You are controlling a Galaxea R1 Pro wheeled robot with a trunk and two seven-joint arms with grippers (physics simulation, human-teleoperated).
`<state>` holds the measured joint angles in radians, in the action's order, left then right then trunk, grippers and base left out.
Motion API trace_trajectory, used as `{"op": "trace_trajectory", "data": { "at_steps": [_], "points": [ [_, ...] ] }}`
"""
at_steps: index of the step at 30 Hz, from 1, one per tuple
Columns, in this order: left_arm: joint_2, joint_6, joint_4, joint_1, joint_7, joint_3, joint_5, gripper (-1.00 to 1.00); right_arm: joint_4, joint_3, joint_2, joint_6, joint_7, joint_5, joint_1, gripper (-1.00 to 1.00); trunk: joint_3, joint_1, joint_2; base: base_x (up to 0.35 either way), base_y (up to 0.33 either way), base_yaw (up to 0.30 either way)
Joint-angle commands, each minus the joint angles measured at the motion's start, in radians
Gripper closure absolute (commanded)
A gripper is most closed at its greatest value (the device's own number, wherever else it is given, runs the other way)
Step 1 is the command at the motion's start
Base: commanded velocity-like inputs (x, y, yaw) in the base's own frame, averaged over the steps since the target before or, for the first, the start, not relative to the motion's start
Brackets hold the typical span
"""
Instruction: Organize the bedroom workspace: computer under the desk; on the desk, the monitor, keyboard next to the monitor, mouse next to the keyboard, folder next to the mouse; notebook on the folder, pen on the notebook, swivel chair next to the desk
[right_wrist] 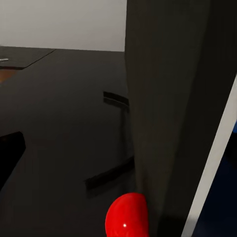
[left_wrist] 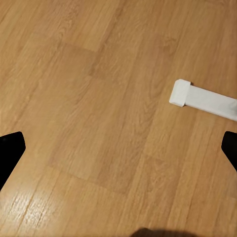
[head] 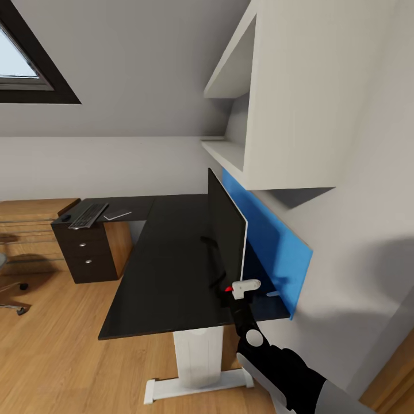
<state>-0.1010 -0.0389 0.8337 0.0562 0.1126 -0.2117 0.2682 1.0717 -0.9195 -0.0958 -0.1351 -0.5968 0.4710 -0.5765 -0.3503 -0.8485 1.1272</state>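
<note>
Attic bedroom with a wood floor and the black L-shaped desk — monitor stands edge-on near the blue back panel. Right gripper is open at the monitor's lower corner by the red dot. Keyboard and mouse sit at the far end. Left gripper hangs open over the floor — fingertips wide apart.

The left gripper hung over the wooden floor with its two dark fingertips spread wide apart and nothing between them. The end of a white foot bar lay flat on the floor beyond the fingertips.
</note>
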Motion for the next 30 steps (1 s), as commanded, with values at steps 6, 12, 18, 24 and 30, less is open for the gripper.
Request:
{"op": "trace_trajectory", "data": {
  "at_steps": [6,12,18,24,30],
  "points": [
    [0.0,-0.004,0.003,0.001,0.004,0.002,0.009,-1.0,0.0,-0.006,-0.001,-0.008,-0.006,0.011,-0.002,-1.0,-0.001,0.0,0.001,-0.001,0.0,0.0],
    [0.0,-0.004,0.003,0.001,0.004,0.002,0.009,-1.0,-0.003,-0.004,-0.001,-0.008,-0.005,0.01,-0.002,-1.0,-0.001,0.0,0.001,-0.141,0.0,0.0],
    [0.0,-0.004,0.003,0.001,0.004,0.002,0.009,-1.0,-0.004,-0.004,-0.001,-0.008,-0.005,0.01,-0.002,-1.0,-0.001,0.0,0.001,-0.299,0.0,0.0],
    [0.0,-0.004,0.003,0.001,0.004,0.002,0.009,-1.0,-0.006,-0.004,-0.001,-0.008,-0.006,0.011,-0.002,-1.0,-0.001,0.0,0.001,-0.327,0.0,0.0],
    [0.022,0.019,-0.02,0.001,0.007,0.0,0.008,-1.0,-0.029,-0.003,0.02,-0.03,0.0,0.002,-0.006,-1.0,-0.001,0.0,0.001,-0.2,0.0,0.0]
  ]
}}
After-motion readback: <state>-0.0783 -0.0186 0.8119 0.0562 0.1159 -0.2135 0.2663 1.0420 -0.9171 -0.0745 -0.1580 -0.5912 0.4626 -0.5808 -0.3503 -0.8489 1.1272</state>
